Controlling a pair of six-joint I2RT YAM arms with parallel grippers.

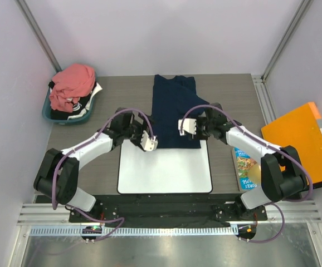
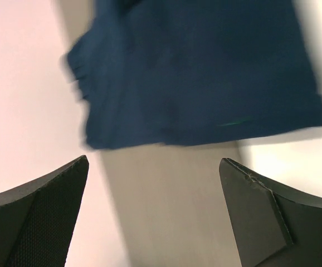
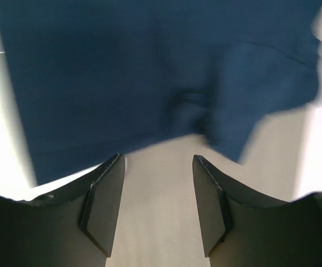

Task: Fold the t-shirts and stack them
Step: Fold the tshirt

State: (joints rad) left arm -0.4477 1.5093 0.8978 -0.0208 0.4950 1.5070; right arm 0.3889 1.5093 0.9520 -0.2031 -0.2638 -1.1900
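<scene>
Soft navy blue cloth t-shirt (image 1: 175,114) lies flat, near edge overlapping the smooth white rounded-corner mat (image 1: 164,169) — left gripper (image 1: 148,143) and right gripper (image 1: 184,127) both spread, pinching nothing.

Table (image 1: 233,100): grey wood-grain | navy t-shirt (image 1: 175,108) flat, far centre, near hem over the white mat (image 1: 164,169) edge | mat near centre | teal basket (image 1: 52,114) far-left corner | book (image 1: 244,167) right of mat, apart
</scene>
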